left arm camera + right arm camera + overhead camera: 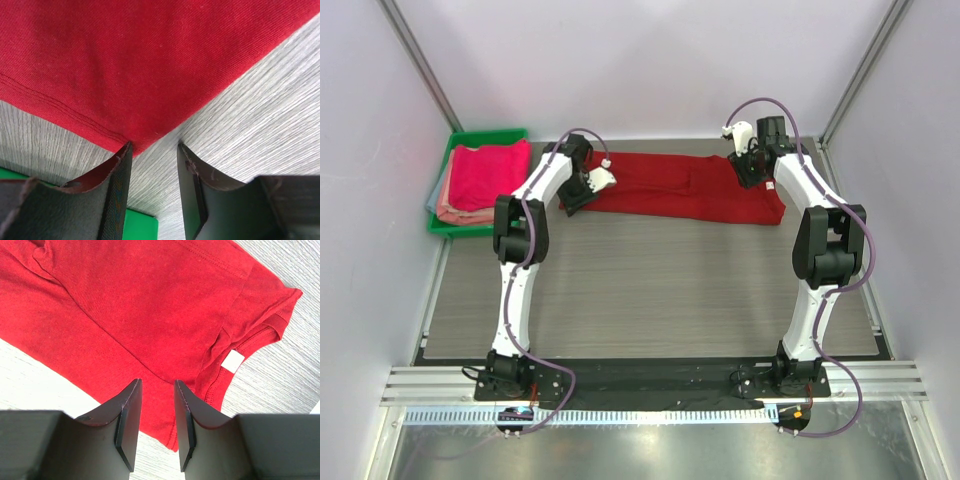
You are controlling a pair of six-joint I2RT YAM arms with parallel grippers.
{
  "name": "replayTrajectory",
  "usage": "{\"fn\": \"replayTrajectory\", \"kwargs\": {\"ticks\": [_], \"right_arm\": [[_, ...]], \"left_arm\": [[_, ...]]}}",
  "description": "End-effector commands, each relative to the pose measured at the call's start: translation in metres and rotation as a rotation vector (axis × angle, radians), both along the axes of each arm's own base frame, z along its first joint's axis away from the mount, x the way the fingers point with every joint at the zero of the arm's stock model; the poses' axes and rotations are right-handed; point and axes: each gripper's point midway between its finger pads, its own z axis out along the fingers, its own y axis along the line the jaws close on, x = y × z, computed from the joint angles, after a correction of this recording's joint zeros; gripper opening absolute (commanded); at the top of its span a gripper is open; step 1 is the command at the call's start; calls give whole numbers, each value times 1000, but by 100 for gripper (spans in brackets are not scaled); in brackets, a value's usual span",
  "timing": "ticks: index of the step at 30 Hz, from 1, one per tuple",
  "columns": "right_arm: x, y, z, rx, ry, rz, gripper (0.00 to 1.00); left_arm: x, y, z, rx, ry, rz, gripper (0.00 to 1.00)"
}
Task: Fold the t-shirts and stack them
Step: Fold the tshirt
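White-and-black arms stretch forward: left black two-finger gripper at eleven o'clock, right black two-finger gripper at one (both parted).

Bright even light, soft shadows; red t-shirt sharp, table wood-grain grey

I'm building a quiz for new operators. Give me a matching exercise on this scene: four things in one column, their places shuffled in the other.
Things:
1. red t-shirt
2. pink t-shirt
3. white label
4. green tray

Places:
A. far left corner, near the left wall
B. at the red shirt's neck opening
C. spread along the far side of the table
D. lying topmost in the tray

Pairs: 1-C, 2-D, 3-B, 4-A
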Motion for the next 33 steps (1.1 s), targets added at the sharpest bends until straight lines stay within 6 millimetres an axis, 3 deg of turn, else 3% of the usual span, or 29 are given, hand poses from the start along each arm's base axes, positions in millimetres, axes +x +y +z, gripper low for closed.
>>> {"fn": "replayTrajectory", "kwargs": {"ticks": [1, 8, 14, 15, 19, 23, 24, 25, 30, 31, 33], "right_arm": [[5, 0, 14, -8, -47, 6, 38], [5, 2, 13, -3, -45, 6, 38], [2, 2, 13, 4, -40, 8, 38], [1, 2, 13, 4, -40, 8, 38], [-1, 3, 18, 5, -47, 9, 38], [-5, 3, 24, 11, -56, 3, 38], [-6, 2, 24, 8, -54, -3, 38], [-8, -1, 24, 6, -52, -17, 38], [-13, -12, 17, -38, -36, -63, 37], [-14, -15, 15, -52, -31, -74, 37], [-15, -17, 9, -63, -14, -81, 36]], "left_arm": [[3, -5, 7, -21, -18, 9, 43], [13, -4, -7, -5, -31, 22, 35], [11, -2, -13, 4, -12, 34, 9], [8, -4, -10, -1, -7, 39, 1], [-13, -13, 12, -57, 26, 55, 0], [-62, -22, 44, -96, 96, 43, 0], [-84, -20, 38, -84, 153, 38, 0], [-99, -23, 58, -85, 147, 12, 0], [-174, -24, 80, -69, 264, -51, 0], [-199, -24, 79, -56, 330, -68, 0], [-223, -29, 92, -81, 354, -94, 0]]}}
